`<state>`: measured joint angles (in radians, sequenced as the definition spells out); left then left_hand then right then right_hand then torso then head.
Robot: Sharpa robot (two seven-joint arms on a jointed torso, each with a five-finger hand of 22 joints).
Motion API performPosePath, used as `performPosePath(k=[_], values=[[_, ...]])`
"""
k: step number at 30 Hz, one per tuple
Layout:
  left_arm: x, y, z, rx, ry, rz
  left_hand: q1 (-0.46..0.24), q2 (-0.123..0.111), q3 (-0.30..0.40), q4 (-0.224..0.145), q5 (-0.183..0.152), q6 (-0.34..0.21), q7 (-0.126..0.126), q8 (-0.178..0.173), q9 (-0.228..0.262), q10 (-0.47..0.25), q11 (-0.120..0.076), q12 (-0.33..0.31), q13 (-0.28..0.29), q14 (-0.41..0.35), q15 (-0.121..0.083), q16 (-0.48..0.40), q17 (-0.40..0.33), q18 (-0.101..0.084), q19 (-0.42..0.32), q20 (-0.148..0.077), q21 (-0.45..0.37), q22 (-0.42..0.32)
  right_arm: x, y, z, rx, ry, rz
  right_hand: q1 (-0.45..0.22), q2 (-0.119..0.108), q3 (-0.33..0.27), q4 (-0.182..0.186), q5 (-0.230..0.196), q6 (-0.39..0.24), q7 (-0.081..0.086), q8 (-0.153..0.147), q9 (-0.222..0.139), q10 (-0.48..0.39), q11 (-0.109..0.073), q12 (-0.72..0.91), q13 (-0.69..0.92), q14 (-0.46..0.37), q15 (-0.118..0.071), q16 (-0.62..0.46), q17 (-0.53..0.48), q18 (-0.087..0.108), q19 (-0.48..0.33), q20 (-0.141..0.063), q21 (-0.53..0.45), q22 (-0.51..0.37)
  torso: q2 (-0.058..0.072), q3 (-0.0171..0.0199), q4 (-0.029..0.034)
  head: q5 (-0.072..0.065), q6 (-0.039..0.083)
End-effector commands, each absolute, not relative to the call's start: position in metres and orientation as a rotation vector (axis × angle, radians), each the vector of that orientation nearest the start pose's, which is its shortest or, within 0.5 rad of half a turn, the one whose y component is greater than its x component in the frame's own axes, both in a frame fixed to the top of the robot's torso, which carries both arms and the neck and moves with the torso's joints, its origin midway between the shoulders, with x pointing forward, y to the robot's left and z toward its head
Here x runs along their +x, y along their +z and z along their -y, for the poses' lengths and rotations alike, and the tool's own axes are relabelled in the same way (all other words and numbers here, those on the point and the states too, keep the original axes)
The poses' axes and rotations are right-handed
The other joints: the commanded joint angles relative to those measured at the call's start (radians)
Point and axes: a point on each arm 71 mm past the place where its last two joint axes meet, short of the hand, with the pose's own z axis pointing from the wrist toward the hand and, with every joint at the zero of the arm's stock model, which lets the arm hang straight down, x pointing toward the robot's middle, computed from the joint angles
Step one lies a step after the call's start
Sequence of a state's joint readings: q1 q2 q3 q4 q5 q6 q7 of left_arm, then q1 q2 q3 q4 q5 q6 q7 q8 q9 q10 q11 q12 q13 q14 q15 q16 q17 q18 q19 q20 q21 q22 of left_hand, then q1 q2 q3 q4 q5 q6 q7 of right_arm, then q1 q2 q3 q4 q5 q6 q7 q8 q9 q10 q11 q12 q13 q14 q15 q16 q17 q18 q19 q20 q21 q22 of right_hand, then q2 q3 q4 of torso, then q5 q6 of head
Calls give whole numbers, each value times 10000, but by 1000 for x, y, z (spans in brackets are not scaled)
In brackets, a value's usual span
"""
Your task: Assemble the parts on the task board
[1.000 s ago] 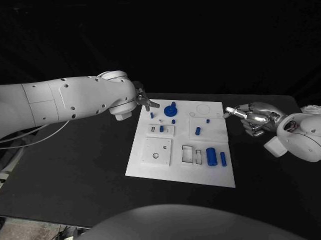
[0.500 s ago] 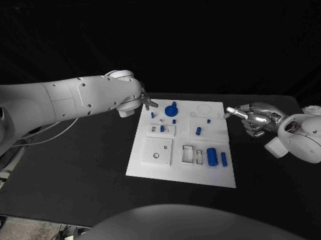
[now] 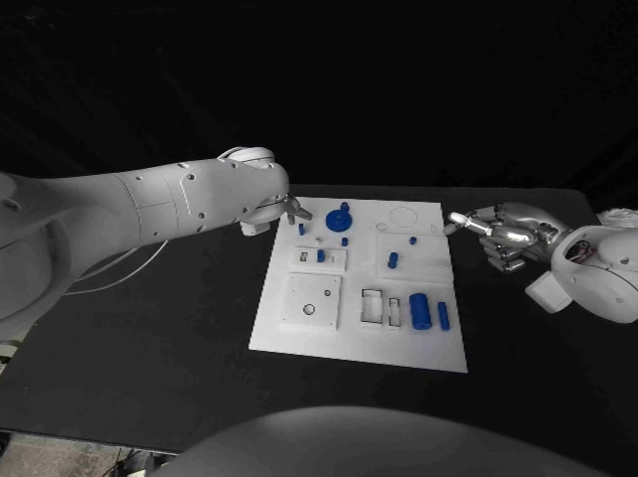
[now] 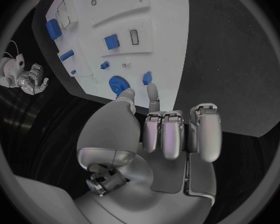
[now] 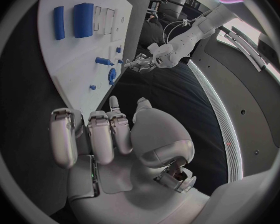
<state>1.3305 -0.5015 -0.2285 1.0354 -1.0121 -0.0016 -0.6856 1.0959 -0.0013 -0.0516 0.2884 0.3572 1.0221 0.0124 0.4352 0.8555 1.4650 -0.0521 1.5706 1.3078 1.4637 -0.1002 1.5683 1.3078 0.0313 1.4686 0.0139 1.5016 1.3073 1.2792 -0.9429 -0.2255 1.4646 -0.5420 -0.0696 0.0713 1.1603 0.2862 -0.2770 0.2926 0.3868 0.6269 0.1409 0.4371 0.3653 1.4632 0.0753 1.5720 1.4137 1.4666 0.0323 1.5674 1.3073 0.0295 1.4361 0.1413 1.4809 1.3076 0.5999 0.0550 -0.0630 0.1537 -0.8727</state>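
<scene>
— Parts on the task board [image 3: 308,333]: what do we see?
— Two blue cylinders [image 3: 429,312] lie near right, long axes near-to-far, beside empty slots [image 3: 381,309]. A blue gear [image 3: 339,215] sits at the far edge.
— Our hands?
— Left robot hand [image 3: 288,207], at the board's far-left corner above the table [image 3: 147,328], holds nothing, fingers curled. Right robot hand [image 3: 497,235], off the board's right edge, is curled and empty too.

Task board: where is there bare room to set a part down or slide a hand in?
Free: the black table beside the task board under the left arm, and the strip between the board's other edge and the right hand. Crowded: the far end, where the left hand hangs by the blue gear, and the corner with the two blue cylinders.
</scene>
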Motion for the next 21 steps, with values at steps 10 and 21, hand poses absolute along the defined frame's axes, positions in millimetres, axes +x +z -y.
performPosePath(k=[10, 21], values=[[568, -236, -206, -3311, 7, -21978, 96, 76, -346, 37, -42, -529, -19, 823, 1020, 1058, -70, 2, 2630, 1071, -52, 25, 2630, -91, 545, -57, 18, 2007, 473, -228, 265, 6291, 10874, -20262, -102, -14, -37, -20, 13, 87, 13, -4, -10, 1076, -84, -12, 1571, 1042, -64, 34, 2635, 32, 58, -16, 27, 2201, -5, 1, 7, 17, 1], [568, -239, -202, -3174, -99, -22067, 74, 119, -378, 36, -67, -619, -11, 874, 1110, 1058, -63, 2, 2630, 1071, -46, 25, 2630, -85, 532, -53, -1, 1995, 473, -228, 265, 6279, 10881, -20293, -86, -16, -31, -31, 40, 87, 12, -6, -14, 1076, -85, -12, 1571, 1042, -65, 34, 2635, 34, 50, -17, 22, 2198, -6, 1, 0, 28, 1]])
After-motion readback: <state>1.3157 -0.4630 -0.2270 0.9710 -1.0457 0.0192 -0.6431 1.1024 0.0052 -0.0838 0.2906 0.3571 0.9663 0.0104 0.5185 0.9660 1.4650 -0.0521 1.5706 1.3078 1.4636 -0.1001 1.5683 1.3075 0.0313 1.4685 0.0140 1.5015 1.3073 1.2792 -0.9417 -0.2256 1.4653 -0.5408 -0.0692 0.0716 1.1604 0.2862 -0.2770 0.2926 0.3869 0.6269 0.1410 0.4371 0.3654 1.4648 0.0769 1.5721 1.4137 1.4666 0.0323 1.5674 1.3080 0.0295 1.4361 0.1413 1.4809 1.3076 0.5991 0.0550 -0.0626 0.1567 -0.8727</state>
